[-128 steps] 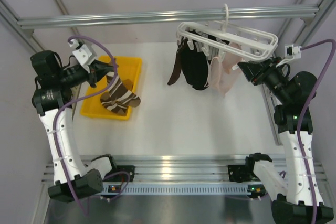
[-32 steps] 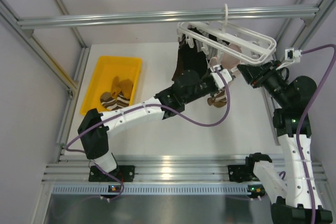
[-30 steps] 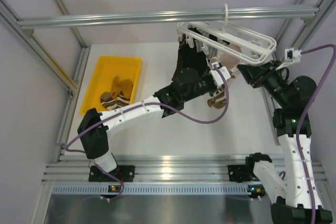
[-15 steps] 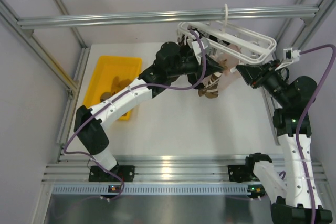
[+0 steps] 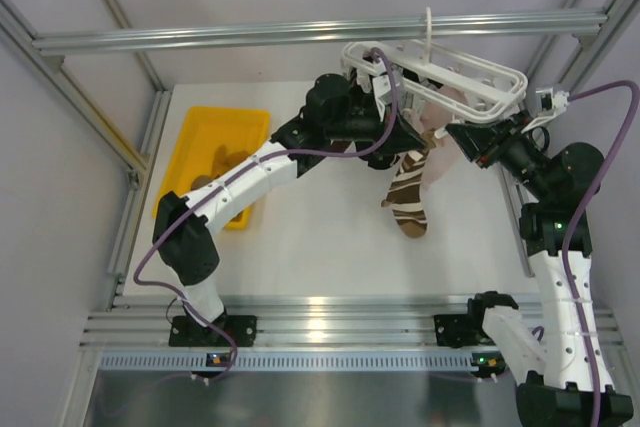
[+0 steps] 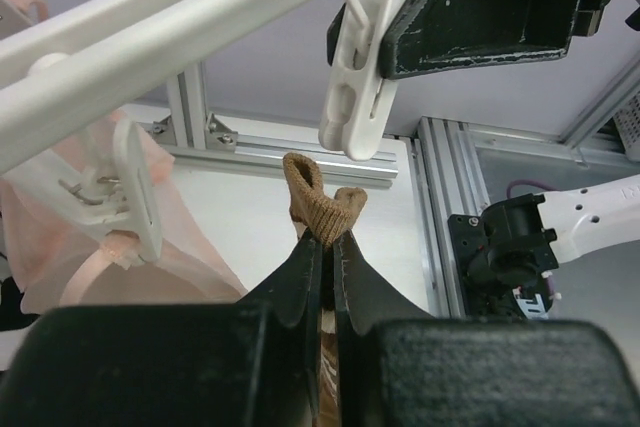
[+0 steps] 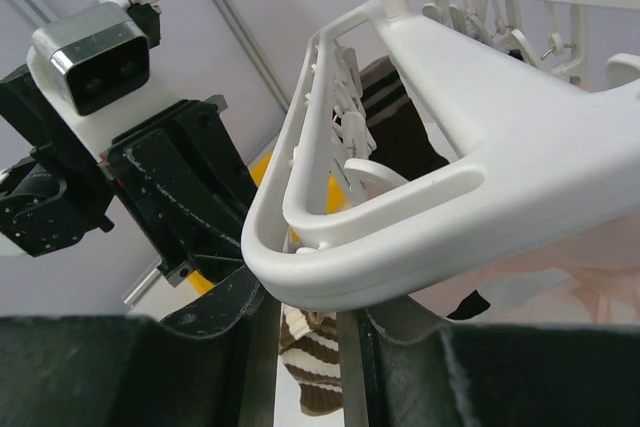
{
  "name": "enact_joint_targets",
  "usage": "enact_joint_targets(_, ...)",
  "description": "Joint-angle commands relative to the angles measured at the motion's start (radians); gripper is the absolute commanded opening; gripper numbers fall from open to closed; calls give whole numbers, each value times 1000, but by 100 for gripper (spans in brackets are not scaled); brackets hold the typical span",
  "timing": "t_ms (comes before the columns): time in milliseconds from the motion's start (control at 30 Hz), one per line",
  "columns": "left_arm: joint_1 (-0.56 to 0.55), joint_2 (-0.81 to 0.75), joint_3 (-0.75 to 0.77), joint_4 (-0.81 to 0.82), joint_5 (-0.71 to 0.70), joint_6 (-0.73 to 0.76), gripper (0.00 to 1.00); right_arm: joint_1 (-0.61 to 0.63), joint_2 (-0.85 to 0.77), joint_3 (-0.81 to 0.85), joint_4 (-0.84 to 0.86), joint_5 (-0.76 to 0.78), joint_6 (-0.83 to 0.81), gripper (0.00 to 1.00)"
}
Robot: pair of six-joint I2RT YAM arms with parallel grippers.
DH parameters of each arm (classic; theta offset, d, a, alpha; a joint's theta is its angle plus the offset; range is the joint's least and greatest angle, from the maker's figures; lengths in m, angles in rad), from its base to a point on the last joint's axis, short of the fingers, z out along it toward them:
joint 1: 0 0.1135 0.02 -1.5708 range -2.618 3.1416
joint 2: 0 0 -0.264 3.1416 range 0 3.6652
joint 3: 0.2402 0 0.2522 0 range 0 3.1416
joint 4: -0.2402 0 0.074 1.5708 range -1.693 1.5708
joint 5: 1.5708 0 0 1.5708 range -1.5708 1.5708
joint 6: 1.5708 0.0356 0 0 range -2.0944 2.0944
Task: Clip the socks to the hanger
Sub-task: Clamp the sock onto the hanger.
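Seen from above: white surface [image 5: 320, 247], carrying a yellow tray [image 5: 215, 113] at far left, a few socks [image 5: 226, 160] heaped inside.

Top cam: fixed, high, behind the arm bases, looks down & fwd over the whole white bench [image 5: 300, 237]. Far view, both arms in shot, aluminium bar [image 5: 300, 32] across the top.

L wrist cam: right behind left claw [image 6: 325, 237], aimed slightly down along its fingers, v. close to a white clip [image 6: 355, 77] under the hanger [image 6: 200, 37].

R wrist cam: behind right claw [image 7: 305, 347], tilted slightly down, close beside the hanger rim.

All 3 share hanger + striped sock [image 5: 408, 197]; each wrist view also catches the other arm's claw.
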Motion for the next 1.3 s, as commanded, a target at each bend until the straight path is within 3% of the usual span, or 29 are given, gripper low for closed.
enact_joint_targets(0,18,0,53,30,61,-59,0,-5,2,32,33,-72,-12,0)
enact_joint_targets(367,21,55,132,34,104,-115,0,-5,9,29,28,-96,-23,0)
enact_joint_targets(1267,32,61,114,105,163,-174,0,-5,13,38,0,-129,-50,0)
